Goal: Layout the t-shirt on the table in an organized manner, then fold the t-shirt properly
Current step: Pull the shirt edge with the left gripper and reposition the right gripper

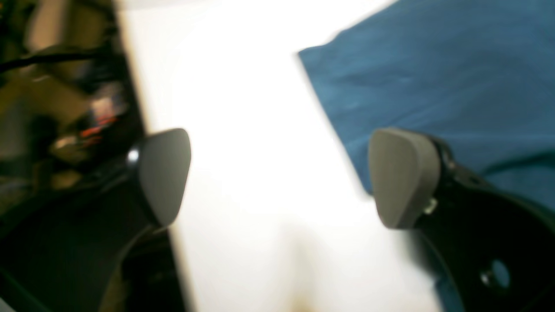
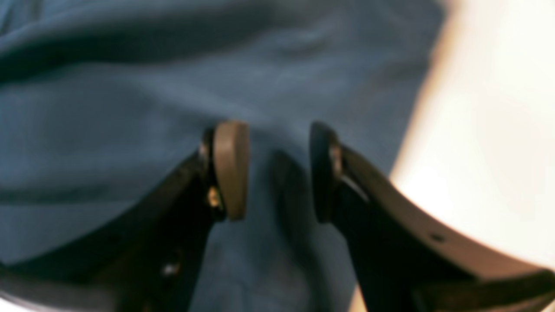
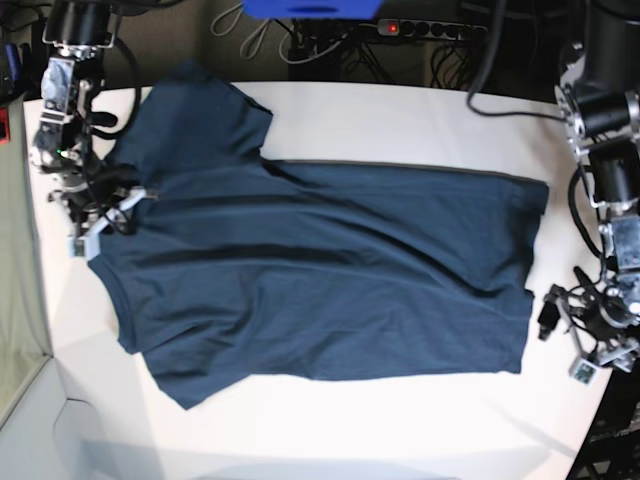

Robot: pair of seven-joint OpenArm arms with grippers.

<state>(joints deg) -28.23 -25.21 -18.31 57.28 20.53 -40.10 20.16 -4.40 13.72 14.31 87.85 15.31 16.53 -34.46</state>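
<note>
Navy t-shirt (image 3: 320, 270) is lying spread out on the white counter (image 3: 400, 120), collar end leftmost. Right gripper (image 3: 100, 215) sits over that collar end, jaws partly apart with nothing pinched. Left gripper (image 3: 590, 335) hangs wide open just off the hem, holding nothing.

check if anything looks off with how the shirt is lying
The t-shirt is spread on the table but not squared: a dark crease runs across its body, the far sleeve sits askew, and the collar end near the right gripper looks bunched. Nothing damaged.
</note>
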